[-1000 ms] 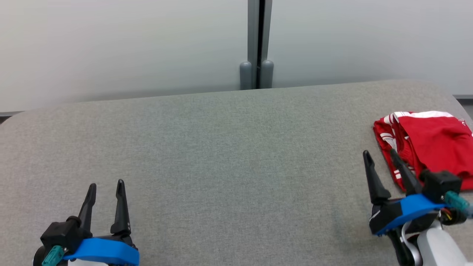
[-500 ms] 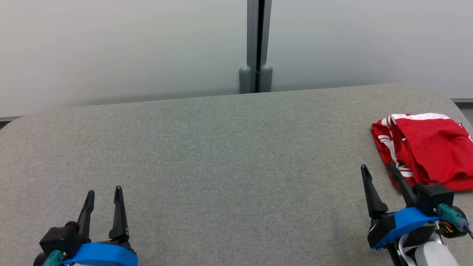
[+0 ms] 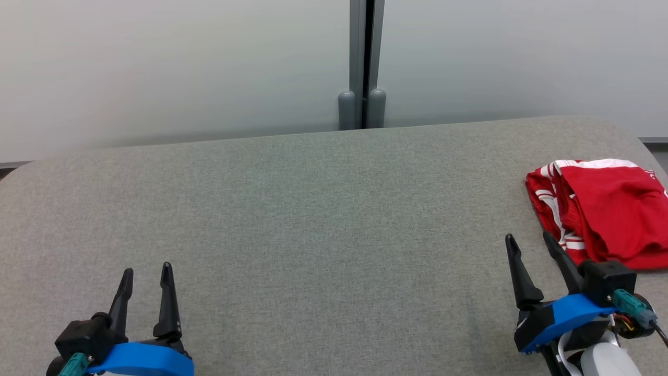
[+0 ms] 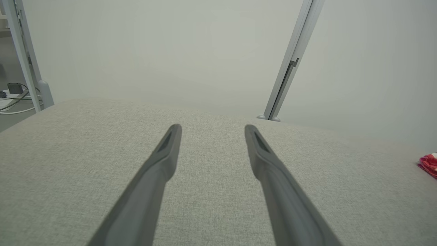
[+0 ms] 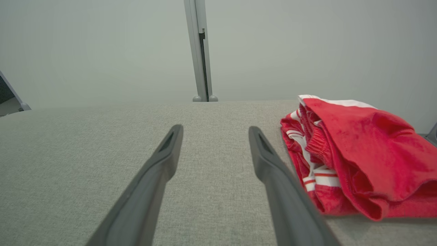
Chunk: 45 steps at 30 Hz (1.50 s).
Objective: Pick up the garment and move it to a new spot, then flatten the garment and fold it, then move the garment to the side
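Start at your lower left in the head view. The left gripper (image 3: 147,269) hangs over the near edge of the table (image 3: 313,209), with its fingers pointing toward the wall (image 3: 156,68). Its jaws are released, with a plain gap between the two dark fingers and nothing held. In the left wrist view you see grey fabric between them, and some cables (image 4: 13,99) lie on the floor beyond the table's far left corner.

Across the middle, the table is covered in grey woven cloth and its far corners are rounded. Behind it a grey post (image 3: 361,57) splits the pale wall.

At your lower right, the right gripper (image 3: 527,236) leans a little to the left. Its jaws are also spread wide and grasp nothing. Its right finger (image 5: 283,191) runs just beside the left edge of the garment (image 3: 610,209). You cannot tell from these views whether the two touch.

The garment is red with white stripes. It lies in a loosely folded heap on the table's far right, close to the right edge and well apart from the left gripper. Its striped layers face left, and a white band runs along its far side.
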Tool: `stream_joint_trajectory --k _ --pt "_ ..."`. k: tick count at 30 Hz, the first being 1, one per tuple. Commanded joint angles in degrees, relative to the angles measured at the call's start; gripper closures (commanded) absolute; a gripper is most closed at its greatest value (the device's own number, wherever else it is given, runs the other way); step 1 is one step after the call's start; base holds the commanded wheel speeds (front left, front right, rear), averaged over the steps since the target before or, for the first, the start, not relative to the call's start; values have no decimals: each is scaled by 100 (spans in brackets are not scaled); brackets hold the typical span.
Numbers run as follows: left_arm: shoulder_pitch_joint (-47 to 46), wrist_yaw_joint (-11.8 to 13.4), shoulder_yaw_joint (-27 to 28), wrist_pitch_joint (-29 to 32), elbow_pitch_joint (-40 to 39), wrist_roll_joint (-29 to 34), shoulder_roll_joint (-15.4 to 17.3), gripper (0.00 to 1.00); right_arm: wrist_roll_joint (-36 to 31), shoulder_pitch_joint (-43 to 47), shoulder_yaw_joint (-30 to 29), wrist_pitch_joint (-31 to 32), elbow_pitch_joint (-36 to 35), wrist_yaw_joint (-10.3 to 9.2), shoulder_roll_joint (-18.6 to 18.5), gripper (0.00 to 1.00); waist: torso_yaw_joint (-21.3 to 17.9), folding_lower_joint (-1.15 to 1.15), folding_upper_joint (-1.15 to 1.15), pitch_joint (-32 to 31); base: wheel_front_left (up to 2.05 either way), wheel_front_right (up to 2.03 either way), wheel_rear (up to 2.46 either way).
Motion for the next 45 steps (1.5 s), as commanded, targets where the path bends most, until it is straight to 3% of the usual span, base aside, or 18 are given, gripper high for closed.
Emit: stream_joint_trajectory --k 1,6,7,15,45 --pt "-54 -20 -13 -25 -3 21 -16 0 14 26 -6 -17 9 3 7 0 4 0 0 3 0 0 0" --pt "-63 -40 -43 -25 -9 20 4 0 30 16 5 -15 15 3 45 0 14 0 0 14 0 0 0" --pt "-7 -11 -20 0 -5 2 -1 100 4 -1 8 0 15 1 37 100 14 0 0 14 0 0 0" --pt "228 -18 -11 45 326 -35 -149 100 30 148 19 51 366 0 67 100 14 0 0 16 0 0 0" --pt "-15 -36 271 799 40 -2616 -290 100 2968 210 -214 553 75 1 160 100 84 0 0 -16 0 0 0"
